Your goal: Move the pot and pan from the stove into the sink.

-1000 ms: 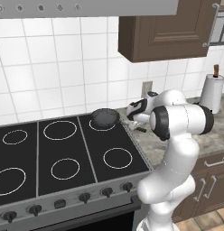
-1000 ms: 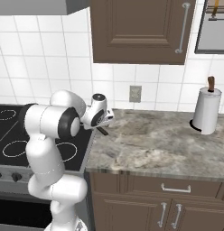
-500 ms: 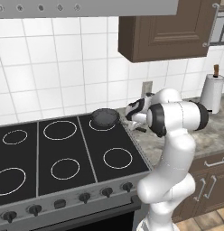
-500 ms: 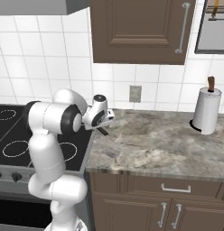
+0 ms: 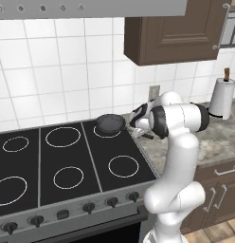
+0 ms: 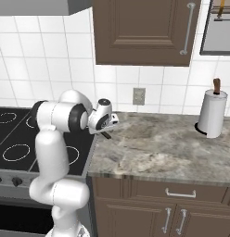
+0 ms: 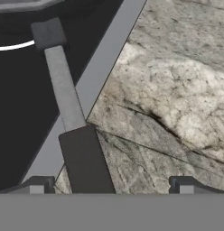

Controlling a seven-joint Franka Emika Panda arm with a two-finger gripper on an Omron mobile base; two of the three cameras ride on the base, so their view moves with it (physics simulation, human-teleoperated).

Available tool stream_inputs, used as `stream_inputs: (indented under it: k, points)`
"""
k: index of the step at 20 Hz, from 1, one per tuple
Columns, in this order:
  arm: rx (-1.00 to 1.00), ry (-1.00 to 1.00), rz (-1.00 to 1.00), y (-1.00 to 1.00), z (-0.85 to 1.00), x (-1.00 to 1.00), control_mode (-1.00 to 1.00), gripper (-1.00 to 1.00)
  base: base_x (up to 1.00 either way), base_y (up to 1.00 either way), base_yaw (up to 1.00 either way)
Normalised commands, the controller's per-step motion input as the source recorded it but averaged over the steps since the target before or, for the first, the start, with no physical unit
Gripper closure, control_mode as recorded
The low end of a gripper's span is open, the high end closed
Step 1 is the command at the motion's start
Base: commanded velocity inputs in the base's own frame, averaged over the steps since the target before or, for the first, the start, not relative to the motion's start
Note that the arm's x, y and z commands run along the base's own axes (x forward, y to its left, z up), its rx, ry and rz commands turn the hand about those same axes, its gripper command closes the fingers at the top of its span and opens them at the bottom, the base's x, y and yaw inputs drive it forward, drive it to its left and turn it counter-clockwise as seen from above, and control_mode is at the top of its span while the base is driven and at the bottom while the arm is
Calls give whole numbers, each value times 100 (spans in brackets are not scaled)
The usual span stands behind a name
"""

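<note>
The pan (image 5: 110, 124) sits on the far right burner of the stove (image 5: 67, 161), its dark handle (image 5: 140, 133) reaching right, out over the stove's edge toward the stone table (image 6: 172, 148). The hand (image 5: 138, 121) hangs low just above that handle, at the seam between stove and table.

From the hand's own camera, the handle (image 7: 71, 113) runs up the left half of the picture: a grey shaft (image 7: 64, 88) from the pan's rim, then a wider dark grip (image 7: 86, 160) nearest the camera. The two fingertips (image 7: 36, 185) stand well apart, one on each side of the grip, not touching it. The hand is released and grasps nothing. The grip lies closer to the left fingertip than to the right one.

Farther right on the table, a paper towel roll (image 6: 209, 113) stands upright by the wall. A wall socket (image 6: 138, 96) is set in the white tiles behind the arm, below a dark wooden cupboard (image 6: 142, 32).
</note>
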Motion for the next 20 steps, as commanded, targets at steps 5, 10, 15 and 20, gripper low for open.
stream_inputs:
  k: [5,10,15,20]
  points:
    - [0,2,0,0,-13,17,-100,-100,0,0,0]
    - [0,2,0,0,-9,9,-100,-100,0,0,0]
    - [0,0,0,0,0,0,-100,100,0,0,0]
    - [0,0,0,0,0,0,-100,100,0,0,0]
